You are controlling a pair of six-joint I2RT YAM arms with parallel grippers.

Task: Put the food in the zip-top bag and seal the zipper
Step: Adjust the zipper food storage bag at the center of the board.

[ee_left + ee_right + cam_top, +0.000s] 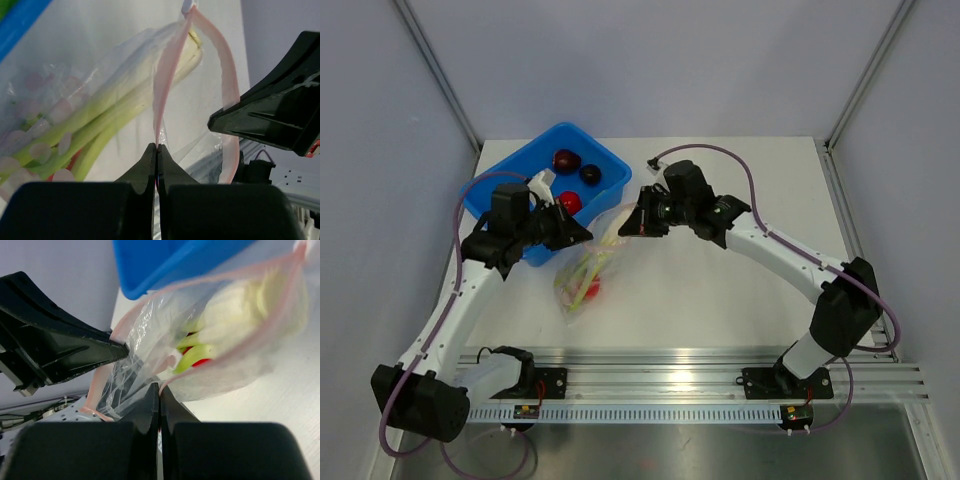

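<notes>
Bag [107,60] clear w/ faint pink dots; zipper [164,87] pink; stalk [102,120] pale yellow-green; bin [516,166] blue.

A white counter [720,290] stands between pale grey-lilac walls [650,60]; thin metal posts [438,72] rise at its back corners; a slotted aluminium rail [670,385] edges the near side.

The crinkly clear plastic zip-top bag [582,275] is thin glossy film, creased and catching light; its pink-red plastic zipper strip [162,85] is smooth. Inside, the pale yellow-green stalk [105,117] looks smooth and waxy. At eleven o'clock from the bag, the blue plastic bin [518,160] has a soft sheen, its red round toy fruit [569,202] glossy. The white table top [720,300] is matt; the six-o'clock metal rail [670,366] is brushed.
</notes>
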